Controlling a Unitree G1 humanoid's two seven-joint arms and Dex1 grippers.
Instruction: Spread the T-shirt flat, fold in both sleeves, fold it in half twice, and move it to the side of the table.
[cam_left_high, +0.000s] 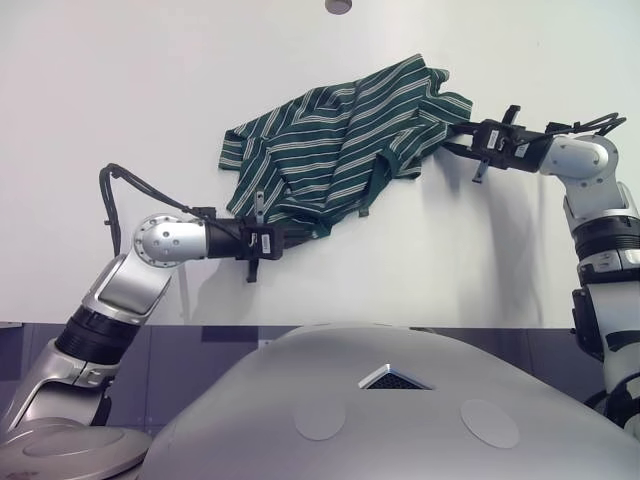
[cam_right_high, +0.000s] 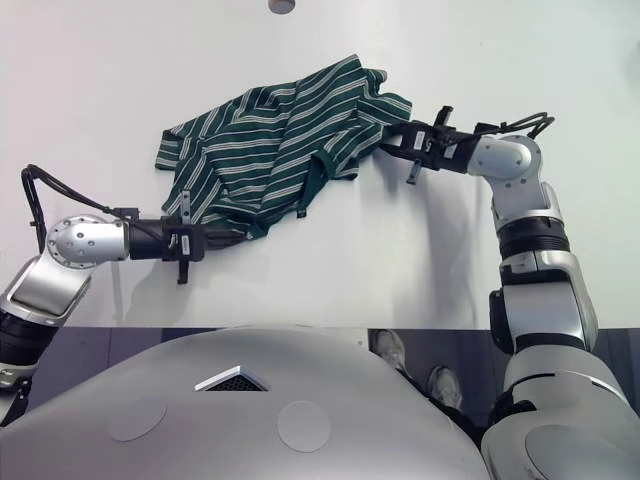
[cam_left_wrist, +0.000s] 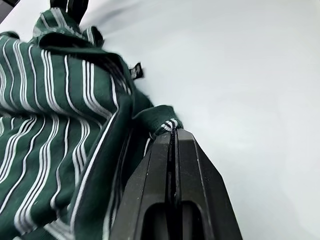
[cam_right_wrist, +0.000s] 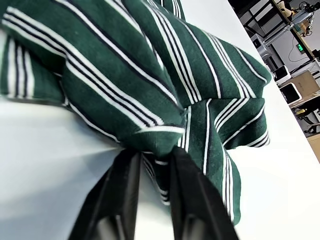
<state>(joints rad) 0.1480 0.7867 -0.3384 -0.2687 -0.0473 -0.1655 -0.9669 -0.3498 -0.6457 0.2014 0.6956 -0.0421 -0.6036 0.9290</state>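
Left gripper and right gripper on bunched, green white-striped T-shirt

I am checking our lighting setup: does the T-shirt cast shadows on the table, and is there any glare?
Left eye view: the T-shirt throws only a faint, soft shadow on the table, no glare. Right wrist view: a greyer shadow lies under the cloth by the right fingers. Left wrist view: the table is evenly bright beside the left fingers.
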